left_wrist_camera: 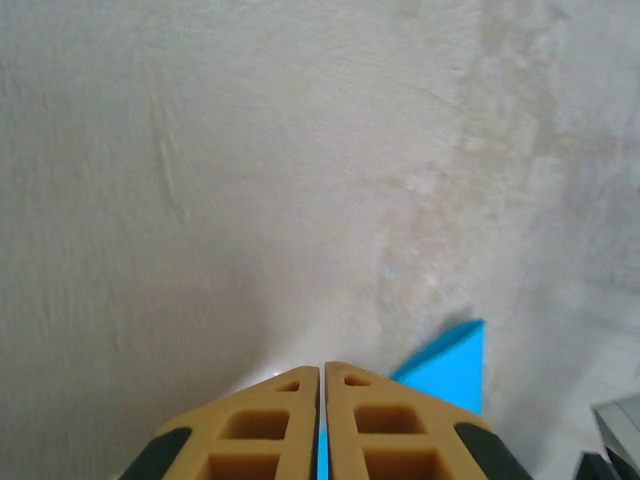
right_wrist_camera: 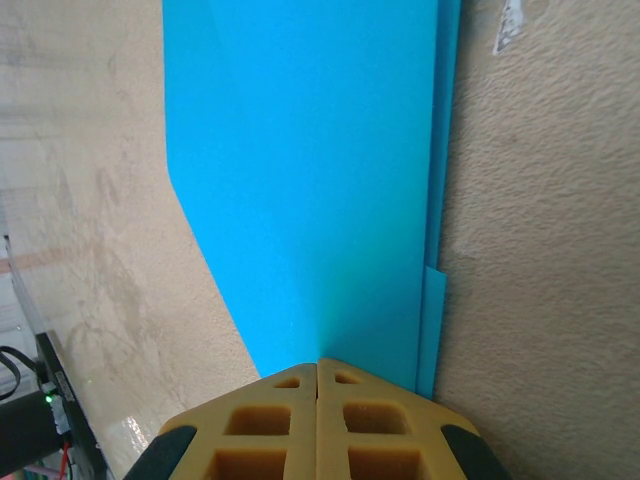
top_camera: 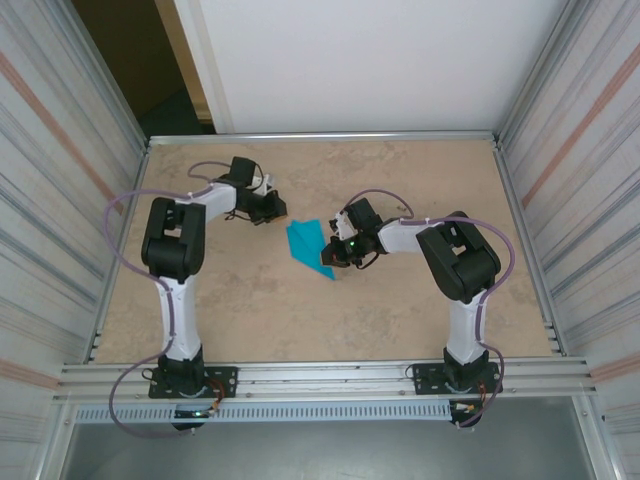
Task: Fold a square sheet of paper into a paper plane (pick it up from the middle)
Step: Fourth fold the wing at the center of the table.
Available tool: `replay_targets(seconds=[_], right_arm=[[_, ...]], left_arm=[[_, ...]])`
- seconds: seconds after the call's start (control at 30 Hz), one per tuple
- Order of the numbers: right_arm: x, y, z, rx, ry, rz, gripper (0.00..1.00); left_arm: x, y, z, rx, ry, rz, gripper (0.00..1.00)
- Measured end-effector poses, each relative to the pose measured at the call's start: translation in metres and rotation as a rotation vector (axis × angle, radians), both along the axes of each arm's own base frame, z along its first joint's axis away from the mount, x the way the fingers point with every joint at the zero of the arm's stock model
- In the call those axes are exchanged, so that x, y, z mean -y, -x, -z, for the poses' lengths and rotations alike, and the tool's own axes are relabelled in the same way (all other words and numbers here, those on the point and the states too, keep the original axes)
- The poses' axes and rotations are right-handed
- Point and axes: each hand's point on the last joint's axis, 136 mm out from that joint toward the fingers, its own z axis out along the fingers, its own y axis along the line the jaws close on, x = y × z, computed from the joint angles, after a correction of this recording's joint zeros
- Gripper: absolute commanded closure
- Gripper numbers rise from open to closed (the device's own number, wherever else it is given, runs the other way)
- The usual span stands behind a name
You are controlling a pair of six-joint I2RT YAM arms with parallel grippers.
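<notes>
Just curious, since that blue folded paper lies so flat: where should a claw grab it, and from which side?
Probably the paper plane's layered long edge, approached low from the right claw's side. It lies flat on the table, so nothing stands up to pinch from above; the stacked folds along that edge look stiffest.

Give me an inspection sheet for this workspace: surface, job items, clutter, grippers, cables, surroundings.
Surface: beige mottled tabletop, flat and dry-looking.
Job's things: teal paper lies mid-table, folded to a point aimed at the near edge; layered edges show in the right wrist view.
Clutter: nothing seen.
Grippers: left gripper slightly open, beside a corner of the paper, a teal sliver in its seam; right gripper shut, tips over the paper, contact unclear.
Cables: lilac cables loop along both arms, away from the paper.
Surroundings: corrugated metal walls on both sides, white panel behind, dark opening far left.
</notes>
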Motion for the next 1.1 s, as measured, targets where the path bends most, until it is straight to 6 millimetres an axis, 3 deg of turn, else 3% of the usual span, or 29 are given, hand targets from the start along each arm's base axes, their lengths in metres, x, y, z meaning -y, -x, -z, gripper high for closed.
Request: replay_targets(seconds=[0.2,0.33,0.43,0.63,0.87,1.1], right_arm=[[0.000,0.000,0.000,-0.002,-0.002,-0.001,0.97],[0.000,0.001,0.001,-0.006,-0.003,-0.002,0.98],[0.000,0.001,0.001,-0.008,-0.006,-0.003,0.98],[0.000,0.000,0.001,-0.008,-0.006,-0.002,0.99],[0.000,0.000,0.001,-0.008,-0.005,-0.002,0.99],[0.001,0.001,0.003,-0.009,-0.004,0.002,0.99]], left_arm=[[0.042,0.054,-0.036,0.072,0.017,0.087,0.92],[0.072,0.083,-0.024,0.045,0.034,0.153,0.93],[0.080,0.089,-0.007,0.015,0.025,0.172,0.93],[0.073,0.088,0.020,-0.035,-0.002,0.160,0.93],[0.063,0.076,0.025,-0.077,0.020,0.152,0.93],[0.033,0.030,0.024,-0.100,0.006,0.061,0.92]])
